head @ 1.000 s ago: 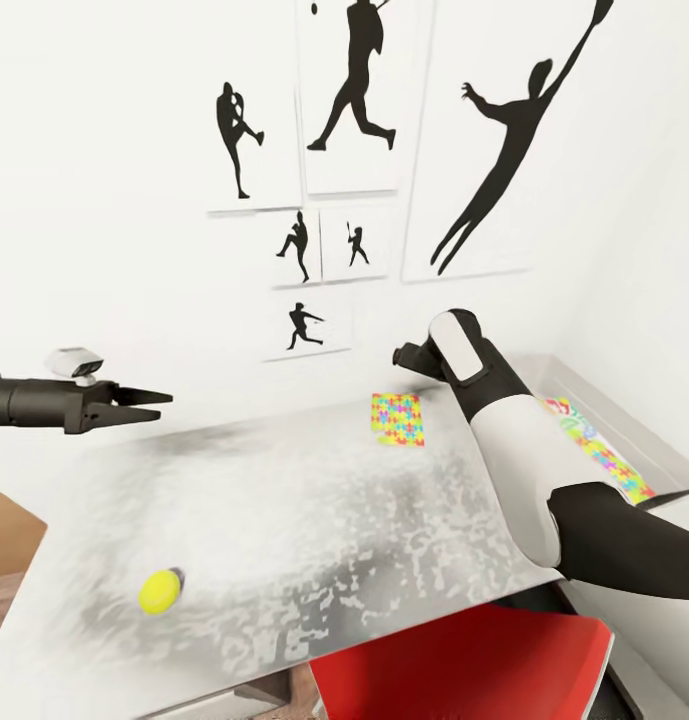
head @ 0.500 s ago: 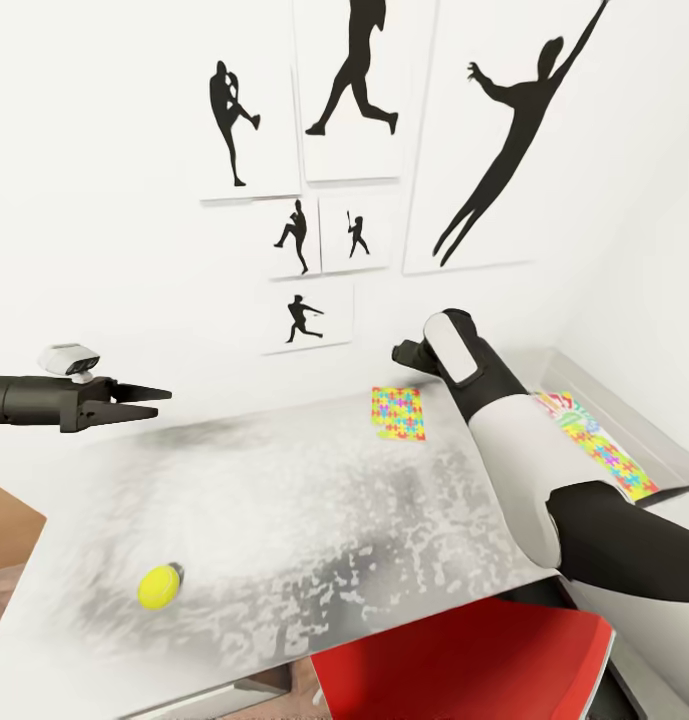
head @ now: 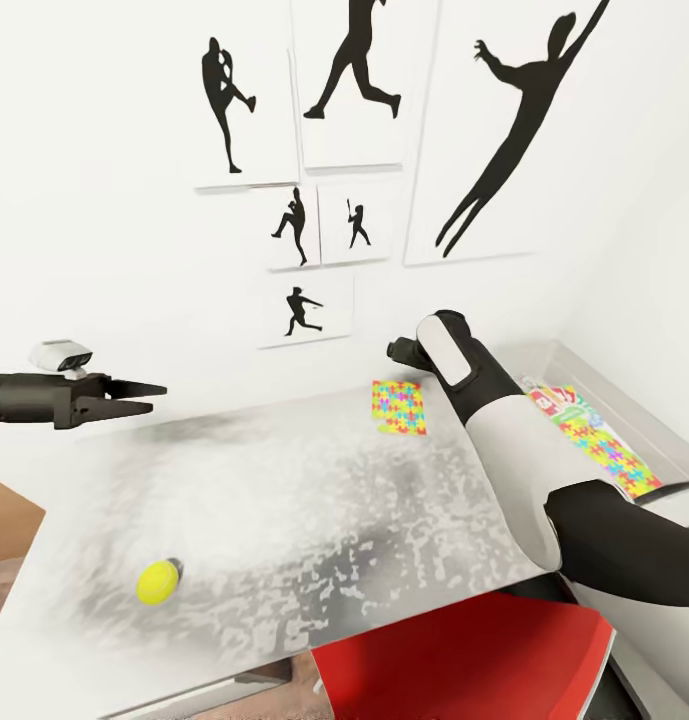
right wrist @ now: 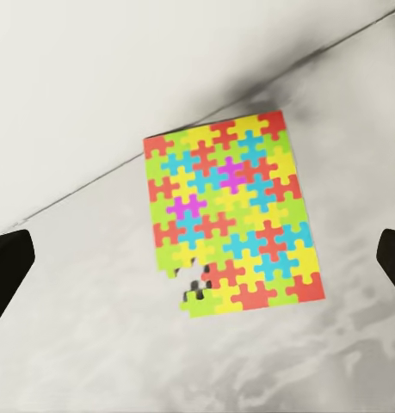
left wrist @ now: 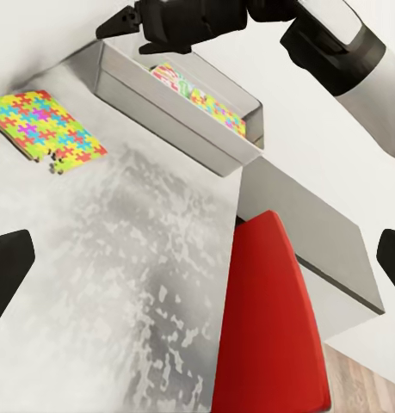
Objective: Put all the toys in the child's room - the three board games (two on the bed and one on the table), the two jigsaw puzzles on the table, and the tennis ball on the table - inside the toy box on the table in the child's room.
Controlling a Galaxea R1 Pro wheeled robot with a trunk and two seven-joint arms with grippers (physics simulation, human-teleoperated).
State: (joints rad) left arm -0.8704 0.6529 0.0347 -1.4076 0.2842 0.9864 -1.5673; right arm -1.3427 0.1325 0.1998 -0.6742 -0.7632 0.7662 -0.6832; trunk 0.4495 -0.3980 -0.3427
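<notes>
The white wall [head: 104, 260] at the far side carries a cluster of black baseball silhouette pictures [head: 504, 130]. Below it the table [head: 284, 520], a long pale grey top with a mottled sheen, runs from the near left to the far right.

At the table's right end sits the toy box [head: 644, 425], a shallow light grey bin; inside it lie a jigsaw puzzle sheet [head: 609, 450] and, beyond that, a printed board game [head: 556, 400] of which only a corner shows past the arm. In the left wrist view the toy box [left wrist: 175, 116] shows the same colourful contents against its far wall.

A red chair [head: 464, 660] is tucked at the near edge of the table, right of centre.

The right arm [head: 514, 440] reaches across the table's right part toward the far edge. The right gripper [left wrist: 167, 21] hangs above the jigsaw puzzle at the table's far edge with its dark fingers spread and nothing between them; the right wrist view confirms it, both fingertips at the picture's edges and the puzzle on the table below.

The left gripper [head: 134, 398] hovers above the table's far left edge, its two pointed fingers parted and empty.

The second jigsaw puzzle [head: 398, 407] lies flat at the far edge, just left of the right arm, with a few pieces missing at one corner [right wrist: 193, 284].

The tennis ball [head: 157, 582] rests on the near left of the table, well apart from both grippers.
</notes>
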